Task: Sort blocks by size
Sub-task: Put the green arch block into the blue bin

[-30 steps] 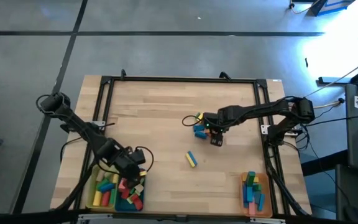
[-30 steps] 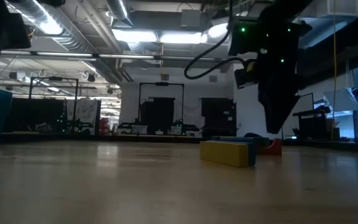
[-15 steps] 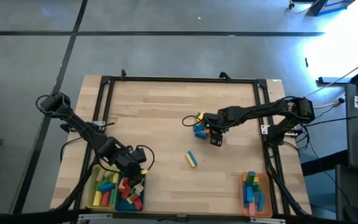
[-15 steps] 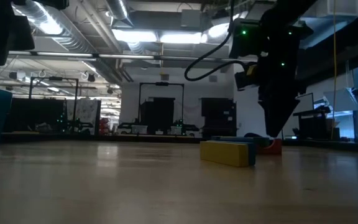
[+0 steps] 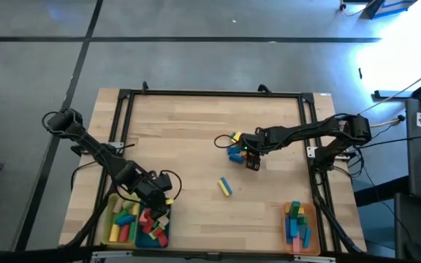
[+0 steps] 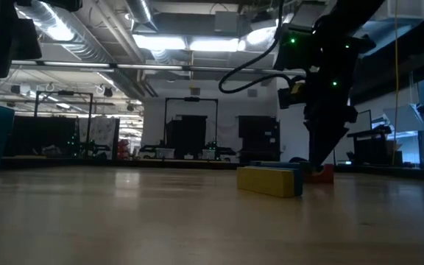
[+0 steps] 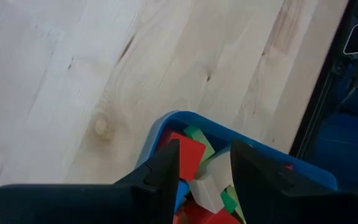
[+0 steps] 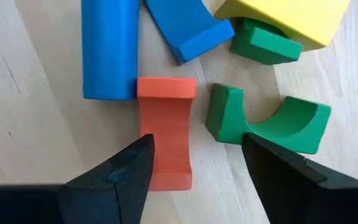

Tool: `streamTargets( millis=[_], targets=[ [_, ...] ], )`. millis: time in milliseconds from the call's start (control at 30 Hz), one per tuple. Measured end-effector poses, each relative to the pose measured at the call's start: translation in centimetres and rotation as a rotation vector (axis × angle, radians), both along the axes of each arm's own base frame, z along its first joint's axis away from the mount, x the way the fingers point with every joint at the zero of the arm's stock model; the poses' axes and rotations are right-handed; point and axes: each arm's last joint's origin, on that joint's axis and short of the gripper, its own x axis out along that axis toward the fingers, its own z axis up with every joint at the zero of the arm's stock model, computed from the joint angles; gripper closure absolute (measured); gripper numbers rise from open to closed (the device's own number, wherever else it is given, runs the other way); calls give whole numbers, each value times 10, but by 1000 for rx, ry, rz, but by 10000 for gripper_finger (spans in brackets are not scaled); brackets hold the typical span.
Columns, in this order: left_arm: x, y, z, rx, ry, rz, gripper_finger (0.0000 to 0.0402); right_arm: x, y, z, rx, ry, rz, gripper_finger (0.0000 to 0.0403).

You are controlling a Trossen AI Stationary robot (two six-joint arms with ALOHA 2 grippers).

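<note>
My right tool point(image 8: 194, 162) dropped lower, open, straddling red block point(image 8: 165, 132); grab next. Left tool point(image 7: 201, 168) unmoved over teal tray point(image 7: 241, 138), grip unclear.

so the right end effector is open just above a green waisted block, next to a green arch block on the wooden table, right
Not quite: the waisted block under the open right end effector is red-orange, not green. The right wrist view shows it lying beside the green arch block on the wooden table.
</note>
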Motion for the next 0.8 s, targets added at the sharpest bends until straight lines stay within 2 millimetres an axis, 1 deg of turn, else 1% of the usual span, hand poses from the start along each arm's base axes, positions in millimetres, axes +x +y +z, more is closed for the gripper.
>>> streamTargets(
  millis=[200,400,500,567,633,800],
  targets=[
    [0,0,0,0,0,0,279,3,0,4,2,2,0,155],
    [0,0,0,0,0,0,279,12,-1,17,6,-25,1,155],
    [0,0,0,0,0,0,279,14,-1,23,-4,-19,30,155],
    [0,0,0,0,0,0,279,15,-1,28,-22,-5,81,155],
    [0,0,0,0,0,0,279,15,-2,29,-68,19,171,155],
    [0,0,0,0,0,1,279,12,-4,29,-191,116,486,155]
  ],
)
